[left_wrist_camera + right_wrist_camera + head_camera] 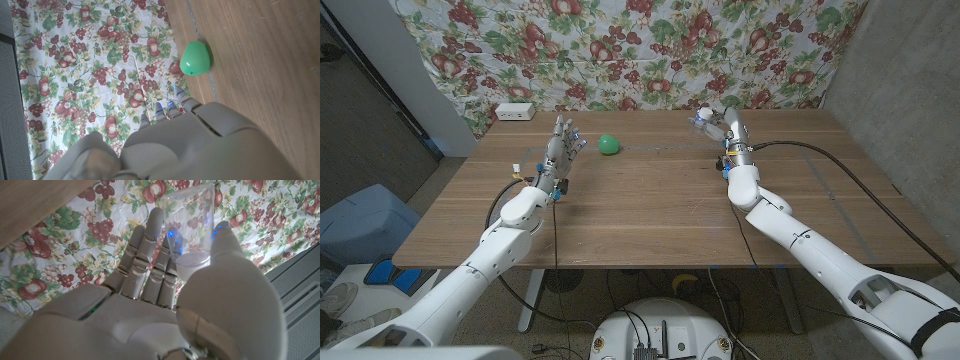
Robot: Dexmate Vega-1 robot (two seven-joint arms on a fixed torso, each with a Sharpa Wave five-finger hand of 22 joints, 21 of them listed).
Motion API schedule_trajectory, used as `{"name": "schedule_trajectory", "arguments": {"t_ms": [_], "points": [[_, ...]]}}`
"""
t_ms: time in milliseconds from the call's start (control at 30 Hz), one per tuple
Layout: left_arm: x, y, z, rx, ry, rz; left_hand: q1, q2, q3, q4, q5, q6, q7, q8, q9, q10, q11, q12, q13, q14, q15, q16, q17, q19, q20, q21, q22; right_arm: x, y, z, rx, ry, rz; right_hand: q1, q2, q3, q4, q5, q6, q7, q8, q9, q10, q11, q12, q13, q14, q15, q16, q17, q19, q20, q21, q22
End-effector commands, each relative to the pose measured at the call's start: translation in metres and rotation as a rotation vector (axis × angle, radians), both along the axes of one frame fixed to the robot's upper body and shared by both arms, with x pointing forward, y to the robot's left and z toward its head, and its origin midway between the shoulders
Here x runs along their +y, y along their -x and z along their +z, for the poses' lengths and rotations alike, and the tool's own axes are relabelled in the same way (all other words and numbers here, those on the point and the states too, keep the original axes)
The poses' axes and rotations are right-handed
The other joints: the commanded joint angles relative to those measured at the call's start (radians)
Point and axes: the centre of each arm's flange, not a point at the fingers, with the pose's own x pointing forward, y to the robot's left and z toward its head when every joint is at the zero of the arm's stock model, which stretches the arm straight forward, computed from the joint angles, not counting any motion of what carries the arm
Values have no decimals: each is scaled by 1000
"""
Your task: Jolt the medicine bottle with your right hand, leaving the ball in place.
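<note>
You face a wooden table [650, 210] filling the middle of the head view, with grey floor at the left edge and a fruit-print cloth [650, 50] hanging across the top. A white power strip [515, 112] sits at the table's upper left corner. Your left hand [560, 150] stands upright left of centre, fingers apart, holding nothing. The green ball [609, 145] lies just right of it. Upper right, your right hand [725, 130] grips the clear medicine bottle [192, 230] between thumb and fingers.
</note>
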Motion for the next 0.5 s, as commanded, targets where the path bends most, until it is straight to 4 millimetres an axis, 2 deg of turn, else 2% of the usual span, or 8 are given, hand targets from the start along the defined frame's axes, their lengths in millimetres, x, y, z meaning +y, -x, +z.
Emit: {"name": "schedule_trajectory", "arguments": {"t_ms": [33, 500], "points": [[-2, -1, 1, 2, -2, 3, -2, 74, -1, 7, 7, -43, -9, 3, 6, -40, -1, 7, 4, -164, -207, 6, 3, 7, -63, 7, 3, -2, 0, 1, -16, 47, -42, 282, 268, -2, 3, 5, 5, 0, -3, 2, 4, -1, -5, 3, 138, -129, -4, 1, -7, -165, 7, -1], [-3, -1, 0, 5, 1, 4, -2, 74, -1, 7, 7, -43, -9, 3, 6, -40, -1, 7, 4, -164, -207, 6, 3, 7, -63, 7, 3, 4, 2, 1, -26, 138, -110, 284, 267, -2, 2, 4, 7, -3, -5, 2, 6, 2, -12, 3, 137, -130, -12, 1, -13, -164, 15, -2]]}}
